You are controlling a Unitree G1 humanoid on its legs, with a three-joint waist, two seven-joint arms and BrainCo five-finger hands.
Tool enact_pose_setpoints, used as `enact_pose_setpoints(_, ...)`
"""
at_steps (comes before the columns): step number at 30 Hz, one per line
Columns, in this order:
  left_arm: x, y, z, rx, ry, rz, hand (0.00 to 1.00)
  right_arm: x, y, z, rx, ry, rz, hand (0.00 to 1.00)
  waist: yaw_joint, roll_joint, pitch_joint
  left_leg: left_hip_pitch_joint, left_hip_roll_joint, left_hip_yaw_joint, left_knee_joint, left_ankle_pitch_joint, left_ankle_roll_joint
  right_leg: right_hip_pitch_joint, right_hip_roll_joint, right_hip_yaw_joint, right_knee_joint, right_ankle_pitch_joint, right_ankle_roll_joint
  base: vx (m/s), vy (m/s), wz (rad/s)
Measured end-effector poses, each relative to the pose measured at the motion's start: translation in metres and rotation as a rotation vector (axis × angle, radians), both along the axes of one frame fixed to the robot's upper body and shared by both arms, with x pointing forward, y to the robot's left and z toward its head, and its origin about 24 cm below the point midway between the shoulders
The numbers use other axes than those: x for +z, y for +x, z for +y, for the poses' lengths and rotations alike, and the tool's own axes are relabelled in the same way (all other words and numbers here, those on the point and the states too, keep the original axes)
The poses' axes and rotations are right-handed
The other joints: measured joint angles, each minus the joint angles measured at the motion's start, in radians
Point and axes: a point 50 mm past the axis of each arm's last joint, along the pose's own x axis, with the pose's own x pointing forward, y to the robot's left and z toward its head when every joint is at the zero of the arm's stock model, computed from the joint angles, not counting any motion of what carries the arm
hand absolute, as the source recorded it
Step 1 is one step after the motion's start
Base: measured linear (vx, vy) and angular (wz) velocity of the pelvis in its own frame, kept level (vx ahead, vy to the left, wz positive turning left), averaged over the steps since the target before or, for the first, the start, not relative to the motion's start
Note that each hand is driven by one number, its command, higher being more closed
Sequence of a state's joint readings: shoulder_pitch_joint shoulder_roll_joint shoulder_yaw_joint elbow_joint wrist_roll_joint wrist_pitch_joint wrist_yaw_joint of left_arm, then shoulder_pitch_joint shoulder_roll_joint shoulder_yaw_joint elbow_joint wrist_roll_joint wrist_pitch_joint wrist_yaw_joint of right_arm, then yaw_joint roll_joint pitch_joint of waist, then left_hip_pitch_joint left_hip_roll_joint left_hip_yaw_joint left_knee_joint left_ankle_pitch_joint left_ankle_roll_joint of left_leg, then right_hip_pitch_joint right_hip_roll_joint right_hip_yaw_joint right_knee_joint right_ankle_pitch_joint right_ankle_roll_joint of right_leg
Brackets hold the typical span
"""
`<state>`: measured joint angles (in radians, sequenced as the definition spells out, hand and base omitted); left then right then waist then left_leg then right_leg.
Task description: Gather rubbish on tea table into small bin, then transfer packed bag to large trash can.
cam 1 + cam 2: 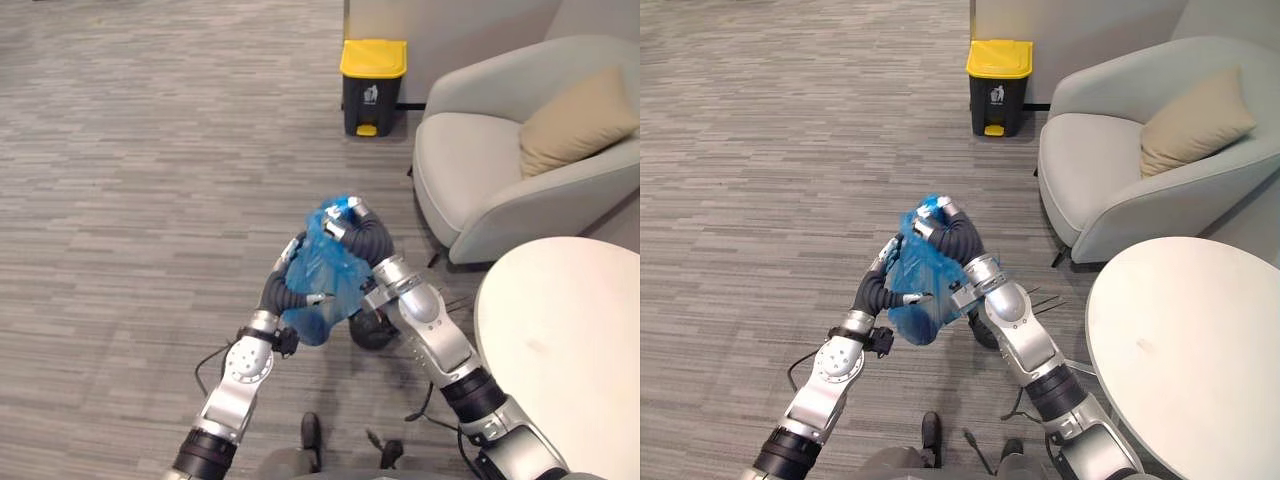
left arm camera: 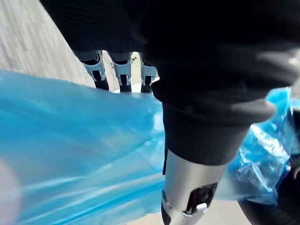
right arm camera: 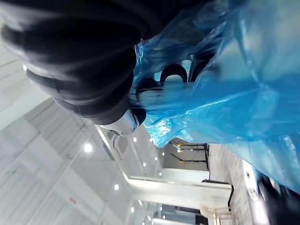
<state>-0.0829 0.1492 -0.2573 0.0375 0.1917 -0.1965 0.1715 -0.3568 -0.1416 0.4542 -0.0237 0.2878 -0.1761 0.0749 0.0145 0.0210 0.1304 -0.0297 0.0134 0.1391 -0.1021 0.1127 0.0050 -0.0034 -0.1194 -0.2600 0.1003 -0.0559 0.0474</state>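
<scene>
**Left eye view: a blue bag held up high, with the big bin a long way off**

The bag could fall. The blue bag (image 1: 322, 285) hangs in the air over the floor (image 1: 150, 150), and only thin plastic is pinched. If the plastic slips or rips, the rubbish inside would spill on the floor. The bag looks full at the bottom, so it pulls down on the grip.

The large trash can (image 1: 373, 85) with the yellow lid stands well apart, next to the armchair (image 1: 480, 170). The robot has to walk there. Walking may make the bag swing and bump the chair or tug loose. The yellow lid is closed too, so it must be opened before the bag can go in.

The right hand (image 1: 345, 213) is at the top of the bag. Its fingers are curled tight into the bunched plastic. The left hand (image 1: 293, 255) is lower, at the side of the bag. Its fingers (image 2: 123, 75) go behind the plastic and its thumb (image 1: 915, 297) lies across the front, but it does not pinch the bag yet.

The tea table (image 1: 570, 330) is to the robot's right.
</scene>
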Motion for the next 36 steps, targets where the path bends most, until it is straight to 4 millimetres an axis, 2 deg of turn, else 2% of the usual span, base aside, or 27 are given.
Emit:
enact_pose_setpoints(3,-0.003,0.004,-0.003,0.001,0.0,0.018,0.0,0.0,-0.001,0.001,0.029,0.02,0.018,1.0,0.0,0.0,-0.003,0.005,0.003,0.003,-0.001,0.005,0.002,0.0,0.007,0.015,-0.004,0.01,0.002,-0.07,0.017,-0.14)
enact_pose_setpoints(9,-0.023,0.004,-0.018,-0.034,0.015,0.111,0.0,-0.011,-0.011,0.017,0.124,-0.002,0.07,1.0,0.002,-0.002,-0.059,0.002,0.014,0.002,-0.001,0.01,-0.003,0.017,0.023,0.021,-0.054,0.04,-0.002,-0.01,0.002,-0.03)
enact_pose_setpoints(17,-0.036,0.011,-0.017,-0.017,0.047,0.17,0.0,-0.014,-0.012,0.019,0.107,-0.026,0.081,1.0,0.003,-0.01,-0.064,-0.005,0.043,-0.001,-0.001,0.024,-0.022,0.016,0.053,0.022,-0.069,0.057,-0.02,-0.05,-0.014,-0.01)
enact_pose_setpoints(25,-0.057,0.006,-0.024,-0.046,0.062,0.273,0.0,-0.01,0.006,0.021,0.041,-0.159,0.036,1.0,0.011,-0.012,-0.065,-0.008,0.071,-0.004,-0.001,0.037,-0.039,0.017,0.081,0.02,-0.077,0.065,-0.033,-0.02,-0.027,-0.01)
enact_pose_setpoints(28,-0.061,0.005,-0.028,-0.058,0.066,0.294,0.0,-0.006,0.009,0.023,0.036,-0.192,0.004,1.0,0.029,-0.013,-0.066,-0.013,0.078,-0.012,-0.001,0.041,-0.044,0.019,0.09,0.014,-0.087,0.069,-0.039,-0.01,-0.033,0.03)
enact_pose_setpoints(32,-0.063,0.005,-0.03,-0.081,0.074,0.307,0.0,0.001,0.017,0.032,0.049,-0.255,-0.041,1.0,0.031,-0.013,-0.066,-0.015,0.082,-0.028,-0.001,0.046,-0.051,0.025,0.096,0.0,-0.089,0.07,-0.04,0.0,-0.019,0.11)
enact_pose_setpoints(33,-0.063,0.005,-0.031,-0.084,0.075,0.307,1.0,0.003,0.019,0.037,0.061,-0.282,-0.055,1.0,0.032,-0.014,-0.066,-0.014,0.084,-0.031,-0.001,0.047,-0.051,0.029,0.098,-0.004,-0.093,0.072,-0.042,-0.01,-0.015,0.11)
enact_pose_setpoints(35,-0.06,0.007,-0.034,-0.1,0.081,0.3,1.0,0.005,0.018,0.043,0.081,-0.295,-0.066,1.0,0.037,-0.014,-0.066,-0.014,0.086,-0.039,-0.001,0.049,-0.053,0.036,0.102,-0.011,-0.101,0.073,-0.044,-0.01,-0.016,0.09)
enact_pose_setpoints(36,-0.059,0.008,-0.035,-0.106,0.083,0.294,1.0,0.005,0.014,0.049,0.104,-0.298,-0.072,1.0,0.051,-0.014,-0.067,-0.014,0.089,-0.039,-0.001,0.049,-0.054,0.036,0.105,-0.012,-0.102,0.073,-0.044,0.0,0.0,0.0)
